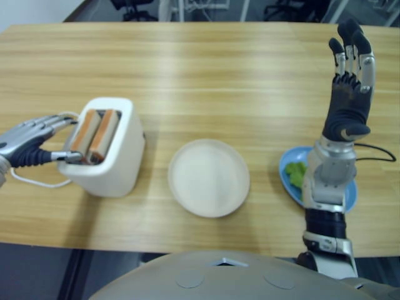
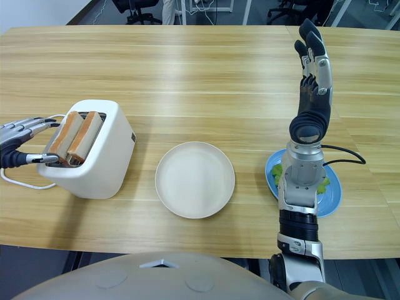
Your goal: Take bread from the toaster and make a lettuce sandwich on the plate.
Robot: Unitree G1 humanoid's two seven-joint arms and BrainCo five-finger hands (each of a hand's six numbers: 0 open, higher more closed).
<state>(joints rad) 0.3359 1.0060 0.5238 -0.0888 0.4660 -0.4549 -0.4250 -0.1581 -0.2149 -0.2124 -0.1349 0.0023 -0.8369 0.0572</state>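
A white toaster (image 1: pixel 112 150) stands at the table's left with two slices of bread (image 1: pixel 99 134) upright in its slots. My left hand (image 1: pixel 34 142) sits at the toaster's left side, fingers spread and touching the top edge by the nearer slice, gripping nothing. An empty cream plate (image 1: pixel 209 177) lies in the middle. At the right, green lettuce (image 1: pixel 295 174) rests on a blue plate (image 2: pixel 330 195), partly hidden by my right forearm. My right hand (image 1: pixel 350 75) is raised above the table, fingers straight, holding nothing.
A white cord (image 1: pixel 31 181) loops from the toaster at the left edge. A black cable (image 2: pixel 347 150) loops out in the air from my right wrist. Bare tabletop (image 1: pixel 219 81) stretches behind the toaster and plates.
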